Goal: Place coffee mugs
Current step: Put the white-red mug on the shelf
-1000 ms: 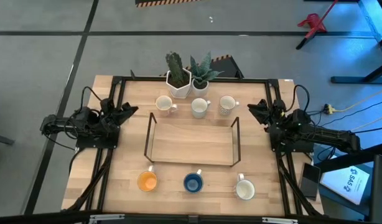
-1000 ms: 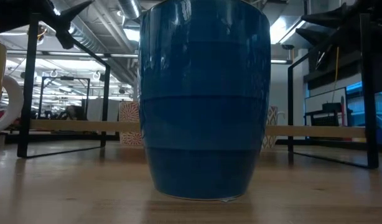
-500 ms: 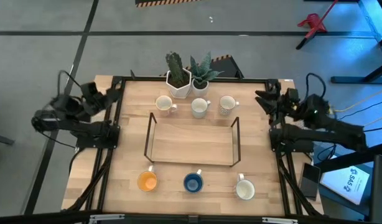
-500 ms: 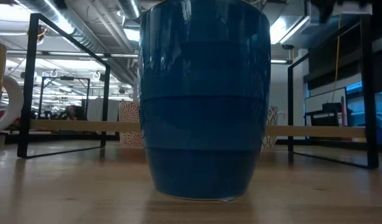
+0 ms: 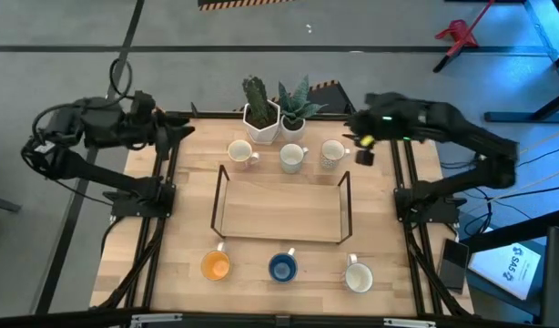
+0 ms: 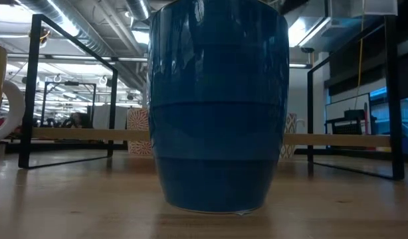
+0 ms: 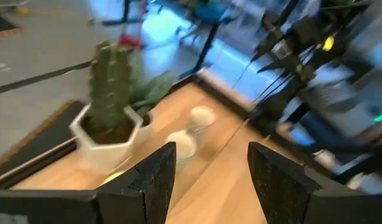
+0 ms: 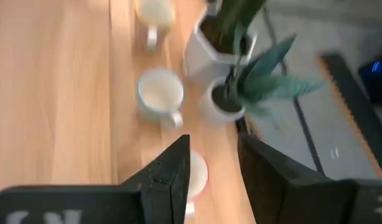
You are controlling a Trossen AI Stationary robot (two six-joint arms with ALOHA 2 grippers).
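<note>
R gripper (image 5: 360, 130): mine, up over the table's far right corner, just beside the patterned mug (image 5: 331, 154); fingers a modest gap apart, holding nothing.
L gripper (image 5: 181, 130): mine too, over the far left corner, fingers parted wider, empty.
Far row: three pale mugs in front of the two plant pots (image 5: 260, 121) – left white mug (image 5: 239, 153), middle white mug (image 5: 292, 158), then the patterned one.
Near row: orange mug (image 5: 215, 265), blue mug (image 5: 281, 267), white mug (image 5: 358, 277) along the near edge; none lifted yet.
Rack (image 5: 281, 208): black-framed wooden shelf mid-table, between the rows, bare – prob. where mugs go.
Handling (my guess): ceramic, stiff, glazed so slick, chips if knocked; light enough for one arm.
Where to grip: pinch the rim wall, one finger inside, one outside, away from the handle; keep upright.
Nearest job: patterned mug for R; left white mug for L.
</note>
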